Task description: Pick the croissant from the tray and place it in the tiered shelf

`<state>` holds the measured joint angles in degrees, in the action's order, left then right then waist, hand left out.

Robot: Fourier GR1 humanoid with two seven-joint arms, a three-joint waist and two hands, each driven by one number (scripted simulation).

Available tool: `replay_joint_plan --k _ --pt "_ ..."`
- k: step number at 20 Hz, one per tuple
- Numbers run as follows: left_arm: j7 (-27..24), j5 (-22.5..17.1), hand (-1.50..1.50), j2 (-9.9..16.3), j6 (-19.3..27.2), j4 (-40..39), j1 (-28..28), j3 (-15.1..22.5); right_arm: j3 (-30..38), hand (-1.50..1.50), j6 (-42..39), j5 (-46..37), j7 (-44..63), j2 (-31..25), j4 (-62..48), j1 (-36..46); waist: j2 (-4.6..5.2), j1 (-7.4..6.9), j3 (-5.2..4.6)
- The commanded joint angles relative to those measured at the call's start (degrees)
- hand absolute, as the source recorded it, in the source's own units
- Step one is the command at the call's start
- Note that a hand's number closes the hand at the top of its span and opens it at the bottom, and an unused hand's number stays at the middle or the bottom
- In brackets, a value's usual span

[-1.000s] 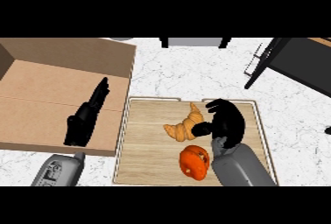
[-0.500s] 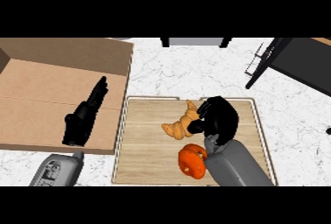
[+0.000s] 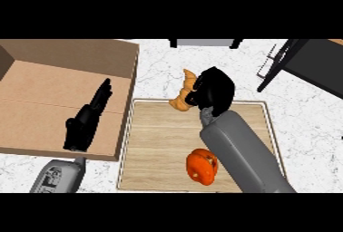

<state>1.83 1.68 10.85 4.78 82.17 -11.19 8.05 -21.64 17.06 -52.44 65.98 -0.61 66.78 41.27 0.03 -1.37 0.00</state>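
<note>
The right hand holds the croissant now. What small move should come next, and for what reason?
Probably carry it onward to the right, toward the dark shelf. The right hand is curled round the croissant, which sits over the far edge of the wooden tray, so the pick looks done while the shelf is apart. The left hand rests open over the cardboard box.

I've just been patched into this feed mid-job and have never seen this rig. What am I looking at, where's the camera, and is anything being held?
The camera sits at the robot's head, looking steeply down at a marble counter. The two grey forearms are the robot's own. The right robot hand is curled round the croissant, holding it over the far edge of the wooden tray. An orange pumpkin-like item lies on the tray. The left robot hand rests open over a cardboard box. A dark shelf frame stands at the upper right.
</note>
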Motion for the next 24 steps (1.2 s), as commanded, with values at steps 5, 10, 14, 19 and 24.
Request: replay_joint_plan --k 5,10,14,19,24 --pt "-1.44 0.86 0.0 -2.09 0.68 -3.24 -0.31 0.4 1.87 1.5 9.0 -8.82 11.24 0.58 3.0 8.82 -0.11 1.15 -0.07" --pt "-1.94 0.55 0.0 -0.79 0.05 -1.63 1.68 -0.6 5.43 1.5 3.16 -16.25 16.72 0.58 7.01 14.44 -0.57 1.49 -0.09" --pt "-1.2 -0.28 0.0 0.14 -1.39 -0.67 1.48 -1.08 8.15 1.5 -4.56 -24.11 19.16 0.58 7.51 16.84 -0.81 2.17 -0.11" --pt "0.09 0.12 0.0 -0.14 -0.52 1.27 2.48 -1.18 12.45 1.5 -8.08 -31.17 17.73 -0.47 11.48 18.43 -0.78 2.03 -0.03" --pt "1.66 -0.12 0.0 0.35 -0.89 0.77 -0.22 -2.25 16.86 1.5 -14.79 -36.64 15.01 -1.88 11.16 20.7 -0.58 2.14 -0.04"
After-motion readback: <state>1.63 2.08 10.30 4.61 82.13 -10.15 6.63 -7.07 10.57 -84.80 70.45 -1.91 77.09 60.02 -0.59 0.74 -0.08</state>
